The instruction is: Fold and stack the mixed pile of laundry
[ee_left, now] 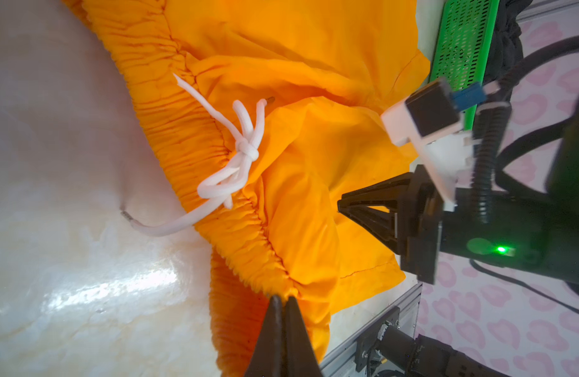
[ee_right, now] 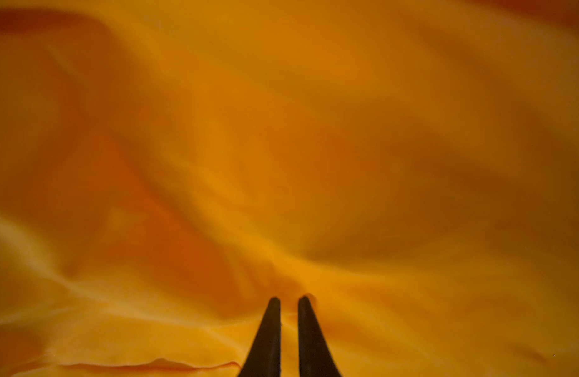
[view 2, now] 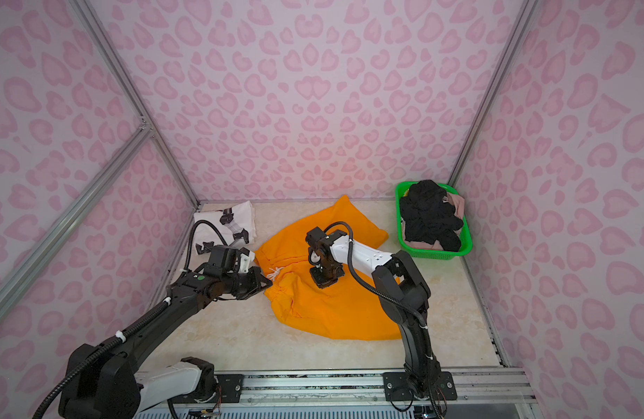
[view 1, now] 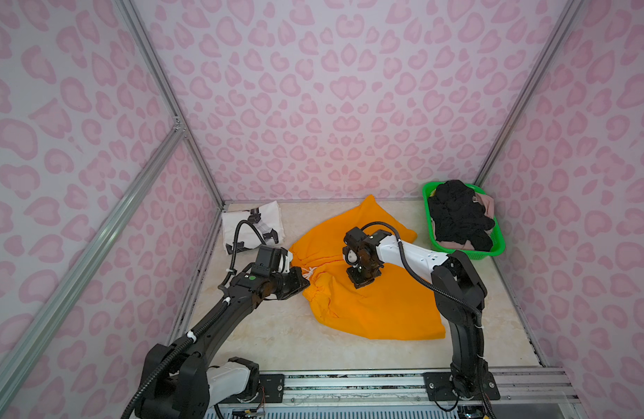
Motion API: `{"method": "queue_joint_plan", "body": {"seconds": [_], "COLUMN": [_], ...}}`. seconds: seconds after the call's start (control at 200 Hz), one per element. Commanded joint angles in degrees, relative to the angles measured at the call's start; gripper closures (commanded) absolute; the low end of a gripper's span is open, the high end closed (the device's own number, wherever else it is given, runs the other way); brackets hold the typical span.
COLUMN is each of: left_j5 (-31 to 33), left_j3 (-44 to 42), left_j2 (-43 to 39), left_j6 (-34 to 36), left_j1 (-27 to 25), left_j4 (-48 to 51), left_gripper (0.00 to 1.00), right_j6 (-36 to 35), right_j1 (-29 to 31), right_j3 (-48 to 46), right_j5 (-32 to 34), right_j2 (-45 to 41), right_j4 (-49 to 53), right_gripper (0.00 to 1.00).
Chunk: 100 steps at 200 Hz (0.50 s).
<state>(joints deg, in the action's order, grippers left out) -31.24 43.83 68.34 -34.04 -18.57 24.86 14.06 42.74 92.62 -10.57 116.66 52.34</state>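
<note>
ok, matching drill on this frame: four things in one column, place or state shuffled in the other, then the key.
1. white T-shirt
2. orange drawstring shorts
3. black knit garment
4. left gripper

A. in the green basket
B. shut on the waistband
C. far-left corner of the table
D. spread mid-table, under the right gripper

Pairs: 1-C, 2-D, 3-A, 4-B
</note>
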Motion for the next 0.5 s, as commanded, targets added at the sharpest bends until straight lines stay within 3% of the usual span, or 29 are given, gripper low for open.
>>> {"method": "queue_joint_plan", "body": {"seconds": [0.0,0.205,0.495], "left_j5": [1.5,2.2,-3.2], "left_j3": [1.4,4.5,7.1], "left_j2": [-1.5,-2.7,1.3], "left_j6": [1.9,3.0,4.6], "left_j1": [-0.2,-0.3,-1.7], "left_j4": [2.4,3.6,3.1], "left_gripper": [0.97,0.98,0.98], "right_j6": [-2.1,-2.6,-2.7], "right_j1": [0.1,2.5,7.6], "right_j3": [3.6,12.1,10.6], "right_j5": [-6.7,-10.8,-16.5], "right_j2": [0.1,8.7,13.3], "right_j4": [1.1,4.2,2.3], "right_gripper": [0.86,0.87,0.86]}}
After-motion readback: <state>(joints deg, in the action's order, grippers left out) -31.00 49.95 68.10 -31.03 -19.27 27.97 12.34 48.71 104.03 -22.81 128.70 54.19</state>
